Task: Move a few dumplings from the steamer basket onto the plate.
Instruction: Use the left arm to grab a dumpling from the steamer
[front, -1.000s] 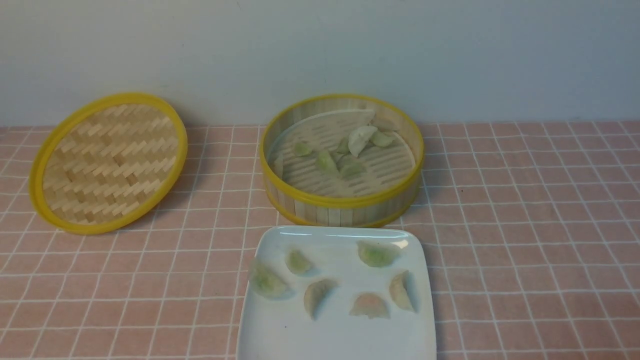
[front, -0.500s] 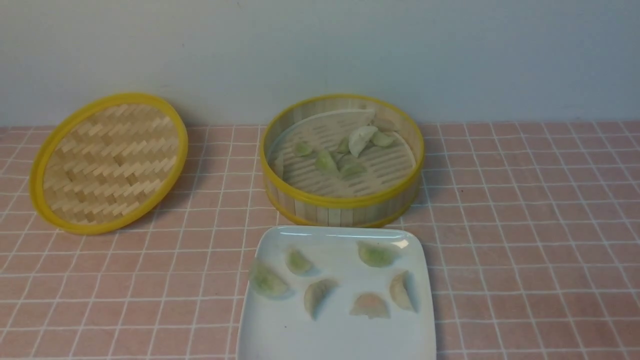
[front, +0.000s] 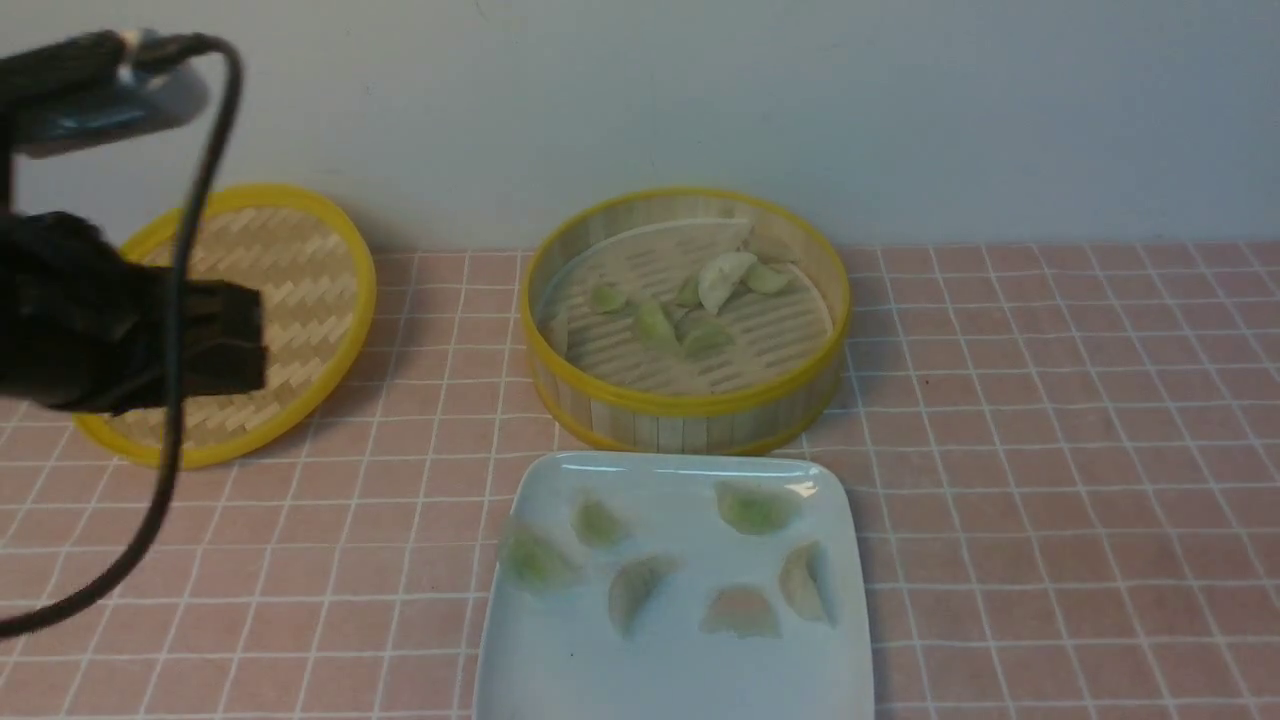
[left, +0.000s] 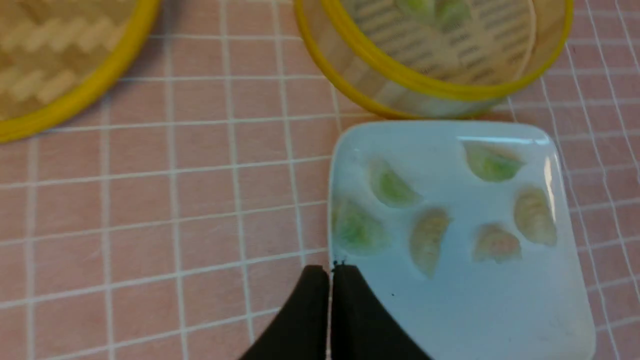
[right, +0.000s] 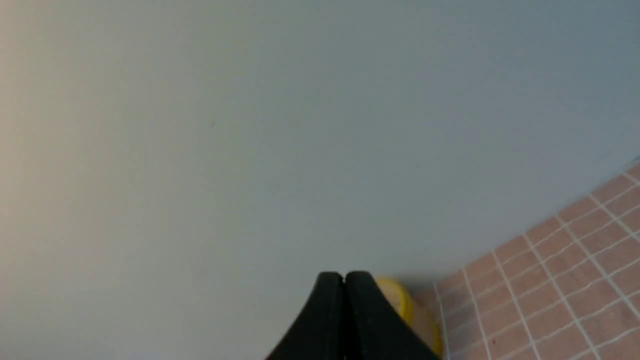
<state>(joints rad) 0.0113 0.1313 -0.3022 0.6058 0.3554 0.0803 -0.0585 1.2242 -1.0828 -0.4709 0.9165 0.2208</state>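
Note:
The steamer basket (front: 690, 405) stands at the middle back with several pale green dumplings (front: 722, 278) on its slatted floor. The white square plate (front: 670, 680) lies just in front of it and holds several dumplings (front: 740, 612), green, beige and pinkish. In the left wrist view my left gripper (left: 330, 270) is shut and empty, held high in the air, well to the left of the plate (left: 475, 310). The basket (left: 400, 90) shows beyond the plate. My right gripper (right: 344, 275) is shut and empty and faces the wall.
The woven yellow-rimmed lid (front: 300, 260) leans at the back left, partly hidden by my left arm (front: 120, 340) and its cable (front: 170, 420). A pink checked cloth (front: 1050, 450) covers the table. A grey wall stands close behind the basket.
My left arm has come into the front view at the left, in front of the lid. The dumplings, basket and plate have not moved.

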